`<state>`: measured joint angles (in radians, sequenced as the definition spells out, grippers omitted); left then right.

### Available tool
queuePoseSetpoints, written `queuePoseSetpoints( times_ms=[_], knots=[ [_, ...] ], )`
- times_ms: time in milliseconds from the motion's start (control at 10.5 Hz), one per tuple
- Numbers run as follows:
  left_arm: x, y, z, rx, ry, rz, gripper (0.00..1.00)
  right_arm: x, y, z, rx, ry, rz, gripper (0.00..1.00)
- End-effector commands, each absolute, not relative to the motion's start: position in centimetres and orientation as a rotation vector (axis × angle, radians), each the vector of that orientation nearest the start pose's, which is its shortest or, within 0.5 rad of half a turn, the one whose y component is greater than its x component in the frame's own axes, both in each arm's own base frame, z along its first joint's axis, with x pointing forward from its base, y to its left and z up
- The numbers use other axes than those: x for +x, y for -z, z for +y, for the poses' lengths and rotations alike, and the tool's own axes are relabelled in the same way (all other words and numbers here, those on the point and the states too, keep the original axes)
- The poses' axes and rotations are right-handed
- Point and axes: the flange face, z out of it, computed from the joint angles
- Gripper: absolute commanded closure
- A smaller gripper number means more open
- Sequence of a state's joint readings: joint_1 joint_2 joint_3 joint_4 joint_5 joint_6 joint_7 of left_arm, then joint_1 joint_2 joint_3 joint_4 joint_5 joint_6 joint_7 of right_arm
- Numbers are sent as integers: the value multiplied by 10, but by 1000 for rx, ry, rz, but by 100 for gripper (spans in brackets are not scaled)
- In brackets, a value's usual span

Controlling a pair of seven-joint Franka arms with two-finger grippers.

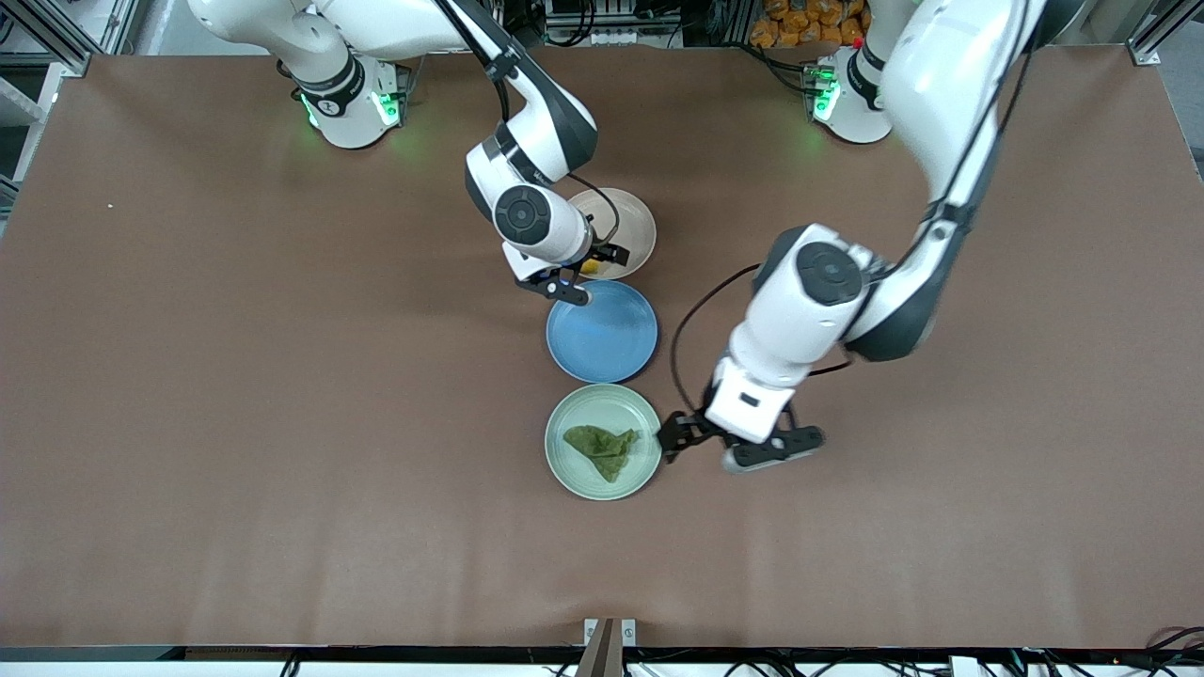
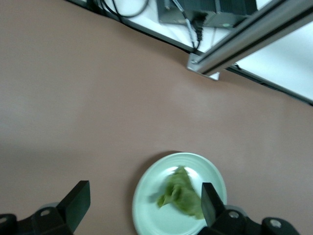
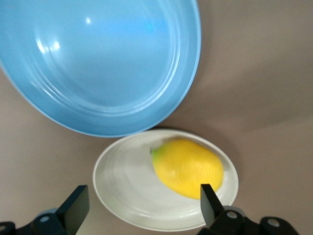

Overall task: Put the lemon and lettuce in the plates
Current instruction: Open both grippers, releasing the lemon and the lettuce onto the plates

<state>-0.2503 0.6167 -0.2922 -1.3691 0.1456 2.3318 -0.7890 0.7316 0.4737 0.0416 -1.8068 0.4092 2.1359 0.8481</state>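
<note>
The yellow lemon (image 3: 188, 166) lies in the beige plate (image 3: 127, 186), and a sliver of it shows under the right hand in the front view (image 1: 592, 268). My right gripper (image 1: 591, 273) is open and empty just above that plate (image 1: 628, 221), its fingers wide on either side of the lemon. The green lettuce (image 1: 603, 449) lies in the mint plate (image 1: 593, 409). My left gripper (image 1: 724, 444) is open and empty, high over that plate's edge toward the left arm's end. The left wrist view shows the lettuce (image 2: 182, 193) on the mint plate (image 2: 146, 210).
An empty blue plate (image 1: 602, 331) sits between the two plates and fills much of the right wrist view (image 3: 98, 63). The brown table (image 1: 282, 423) lies bare around them. A metal bracket (image 1: 609, 632) sits at the table's near edge.
</note>
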Motion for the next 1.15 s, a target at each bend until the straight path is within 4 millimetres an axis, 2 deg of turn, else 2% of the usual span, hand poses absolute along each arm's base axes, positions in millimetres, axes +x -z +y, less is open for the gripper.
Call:
queuePoseSetpoints(
  times_ms=[0,96,191,383,574,670,861,1052],
  knots=[
    [662,-454,-289,-3245,372,-255,0,488,-318,395,-3058,-409,289,0],
    [659,-473,-266,-3219,329,-199,0,507,-332,371,-3063,-395,225,0],
    [652,-489,-254,-3197,283,-134,0,531,-346,336,-3058,-428,175,0],
    [641,-517,-212,-3187,140,-125,0,571,-380,269,-3022,-422,116,0],
    [628,-545,-184,-3157,90,-5,0,593,-421,211,-3072,-342,15,0],
    [618,-560,-176,-3142,65,-2,0,594,-443,193,-3156,-270,-57,0],
    [601,-579,-158,-3116,-7,18,0,593,-497,145,-3164,-191,28,0],
    [589,-599,-138,-3100,-24,-8,0,587,-551,126,-3157,-141,13,0]
  ],
)
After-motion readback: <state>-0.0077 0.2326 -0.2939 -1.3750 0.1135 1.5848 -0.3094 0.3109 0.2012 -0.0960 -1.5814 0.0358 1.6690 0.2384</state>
